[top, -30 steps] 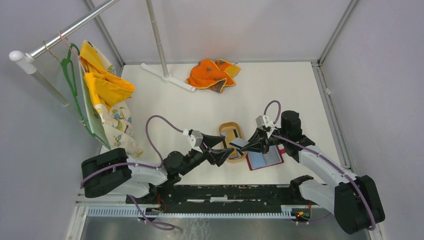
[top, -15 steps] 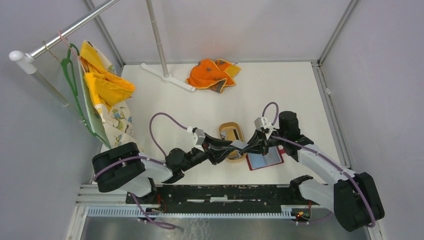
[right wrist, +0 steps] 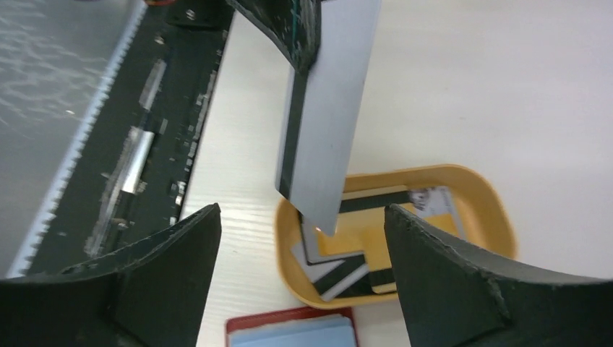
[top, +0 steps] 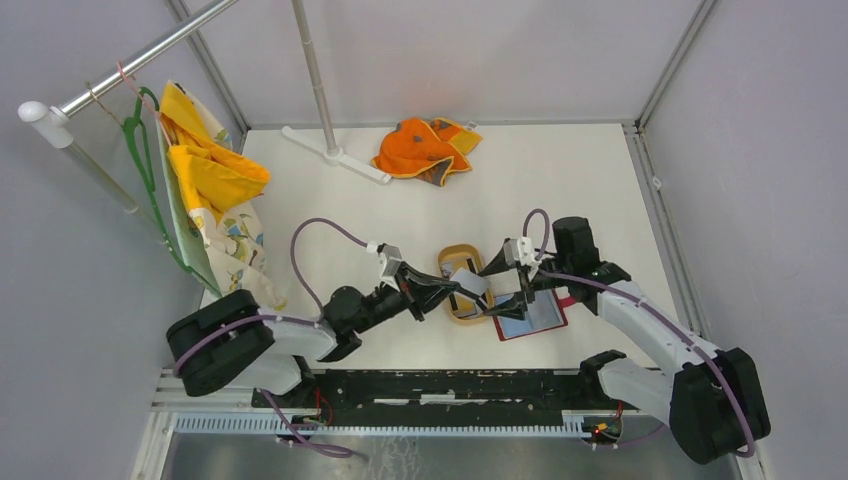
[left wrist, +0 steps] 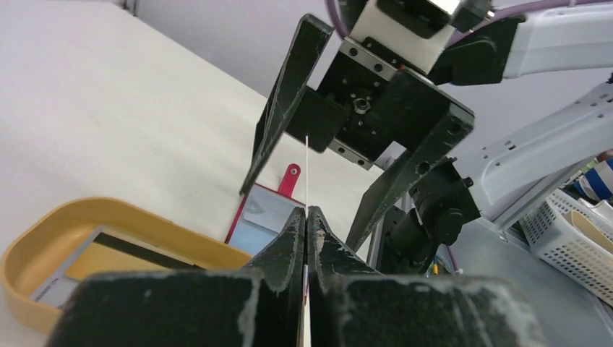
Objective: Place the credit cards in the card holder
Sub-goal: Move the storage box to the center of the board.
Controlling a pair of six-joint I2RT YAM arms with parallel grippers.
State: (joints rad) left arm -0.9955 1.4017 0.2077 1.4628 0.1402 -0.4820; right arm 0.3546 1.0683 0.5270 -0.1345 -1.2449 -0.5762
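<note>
Card (right wrist: 329,108) clamped in L hand (left wrist: 306,217), poised betw. R hand's (right wrist: 301,217) wide-apart fingers, prob. for handover; open card holder (top: 530,318) lies nr bench's (top: 560,180) near edge.

My table (top: 560,180): white, matte, evenly lit. Plain grey walls (top: 450,50) on 3 sides of it, metal frame posts (top: 675,60) at its far corners. Rack pole (top: 315,70) stands on its far left part. Rail (top: 150,55) off its left edge carries 1 green hanger (top: 143,150) and yellow cloth (top: 215,175). Orange cloth (top: 425,148) lies near its far edge.
</note>
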